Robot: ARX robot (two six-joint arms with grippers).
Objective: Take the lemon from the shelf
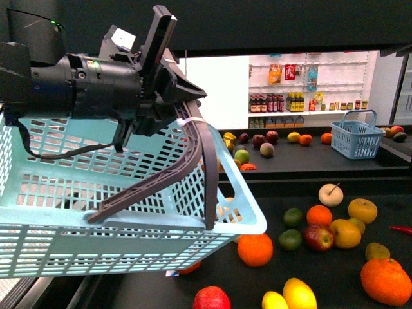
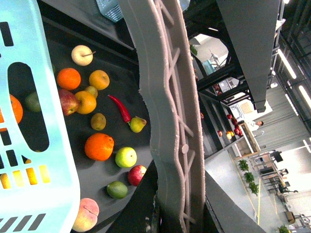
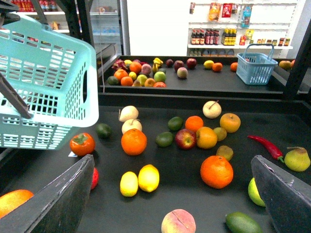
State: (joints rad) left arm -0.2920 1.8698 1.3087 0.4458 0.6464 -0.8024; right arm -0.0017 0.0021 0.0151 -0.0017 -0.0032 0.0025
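Upper left, the left gripper [image 1: 172, 96] clamps the basket handle [image 1: 206, 161], apparently keeping it ready, while the right gripper [image 3: 170, 182] gapes open short of a lower-centre lemon [image 3: 148, 177].

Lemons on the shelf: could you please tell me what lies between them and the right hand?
Nothing but bare black shelf tray, as the right wrist view shows: the open right hand faces the two lemons, with a peach nearer the camera.
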